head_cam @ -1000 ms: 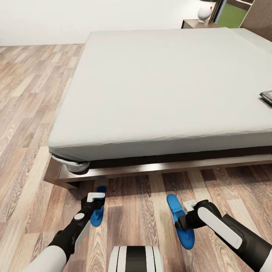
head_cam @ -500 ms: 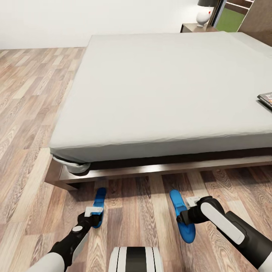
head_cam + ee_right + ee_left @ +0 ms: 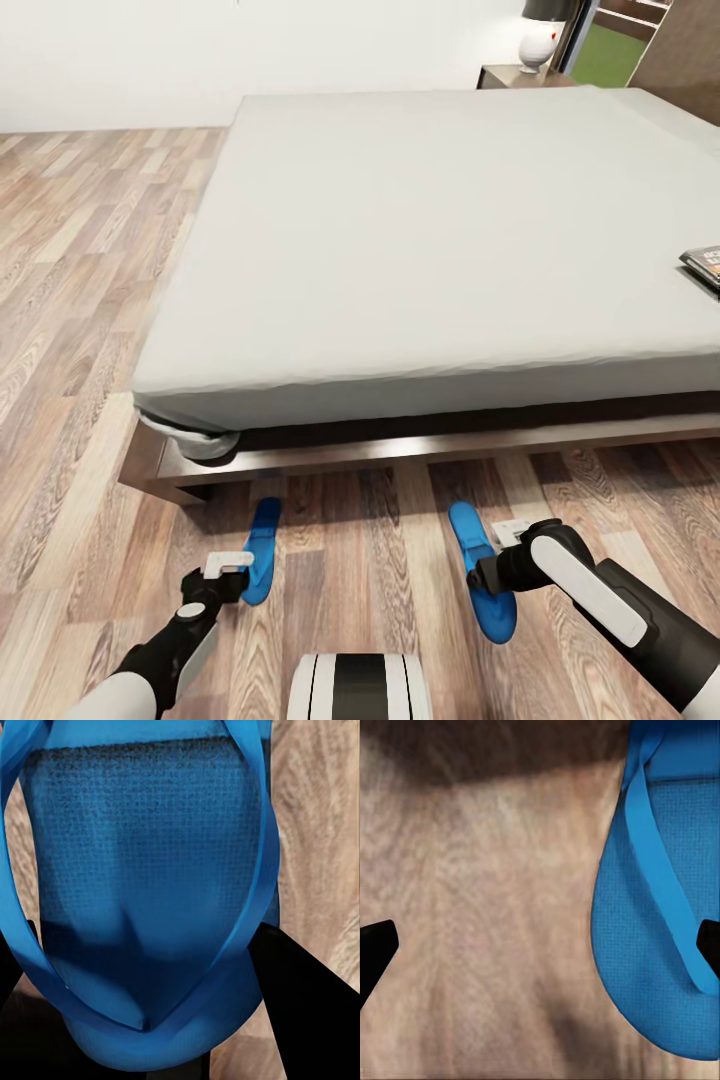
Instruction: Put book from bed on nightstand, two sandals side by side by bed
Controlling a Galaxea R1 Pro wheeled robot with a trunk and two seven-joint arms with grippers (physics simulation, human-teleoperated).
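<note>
The bed (image 3: 430, 250), grey mattress on a dark wooden platform, occupies most of the head view, standing on the wood-plank floor (image 3: 70, 300). The book (image 3: 706, 265) lies on the mattress at the far right edge of that view, partly cut off by the frame. A nightstand (image 3: 515, 74) stands at the far corner of the bed with a white lamp (image 3: 541, 35) on it. Two blue sandals are just in front of the bed frame, well apart from each other. The left sandal (image 3: 261, 550) rests flat on the planks; the left gripper (image 3: 222, 570) hangs just beside its near end, and in the left wrist view its dark fingertips (image 3: 375, 949) stand wide apart, open, with the sandal (image 3: 664, 900) off to one side and nothing held between them. The right sandal (image 3: 481, 570) is held off the floor under the right gripper (image 3: 493, 575). In the right wrist view the sandal's sole and strap (image 3: 142, 885) sit between the dark fingers (image 3: 300, 997), which press in at both sides: the right gripper is closed on the right sandal.
</note>
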